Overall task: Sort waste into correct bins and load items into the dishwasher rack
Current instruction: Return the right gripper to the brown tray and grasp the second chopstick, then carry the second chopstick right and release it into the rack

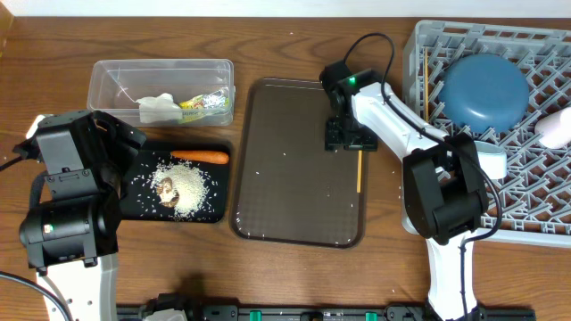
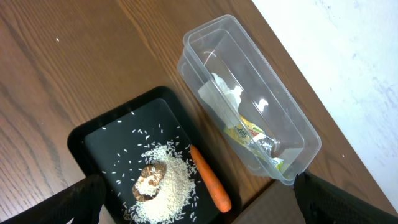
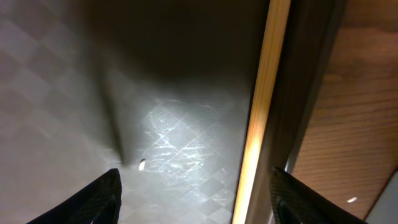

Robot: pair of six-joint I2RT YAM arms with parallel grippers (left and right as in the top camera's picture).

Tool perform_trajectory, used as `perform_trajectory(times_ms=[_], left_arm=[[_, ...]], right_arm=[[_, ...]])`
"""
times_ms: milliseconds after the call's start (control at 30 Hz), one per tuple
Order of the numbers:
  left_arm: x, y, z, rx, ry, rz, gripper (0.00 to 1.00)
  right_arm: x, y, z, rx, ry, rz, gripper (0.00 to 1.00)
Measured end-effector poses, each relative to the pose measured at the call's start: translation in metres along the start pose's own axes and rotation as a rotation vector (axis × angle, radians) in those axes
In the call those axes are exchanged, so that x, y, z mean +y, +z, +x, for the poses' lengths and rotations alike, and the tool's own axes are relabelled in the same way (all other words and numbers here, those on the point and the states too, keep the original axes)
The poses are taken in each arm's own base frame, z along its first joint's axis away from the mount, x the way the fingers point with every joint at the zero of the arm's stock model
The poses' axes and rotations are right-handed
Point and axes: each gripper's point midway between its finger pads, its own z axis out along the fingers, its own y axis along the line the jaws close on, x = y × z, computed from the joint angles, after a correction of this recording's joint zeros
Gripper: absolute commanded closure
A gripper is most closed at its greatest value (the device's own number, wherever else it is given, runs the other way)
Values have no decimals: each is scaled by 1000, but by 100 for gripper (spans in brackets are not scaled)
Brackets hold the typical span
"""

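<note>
Wooden chopstick (image 1: 359,171) lies flat along the right-hand rim of the dark brown serving tray (image 1: 294,214), just right of centre in the overhead frame. Its long axis runs top to bottom, and its upper end sits under the right gripper (image 1: 348,134). In the wrist view the stick passes between the two fingers, nearer the lower-right one; the jaws stand partly apart, clamping nothing. At lower left, the left gripper (image 2: 199,208) hangs fully spread and empty over the black tray (image 2: 93,143) of rice (image 2: 174,180).
</note>
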Motion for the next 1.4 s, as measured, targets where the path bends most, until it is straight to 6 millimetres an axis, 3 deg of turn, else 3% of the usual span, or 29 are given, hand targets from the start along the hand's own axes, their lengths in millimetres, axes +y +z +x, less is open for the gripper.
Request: perform_trajectory(times_ms=[800, 900, 1067, 1133, 1400], left_arm=[[0, 0, 0, 0, 0, 0, 2], [0, 0, 0, 0, 0, 0, 2], [0, 0, 0, 0, 0, 0, 2], [0, 0, 0, 0, 0, 0, 2], [0, 0, 0, 0, 0, 0, 2]], right_arm=[[11, 11, 2, -11, 6, -77, 33], [12, 12, 2, -14, 7, -83, 47], [11, 12, 0, -35, 32, -82, 93], [11, 12, 0, -41, 39, -86, 99], [13, 11, -2, -54, 38, -103, 99]])
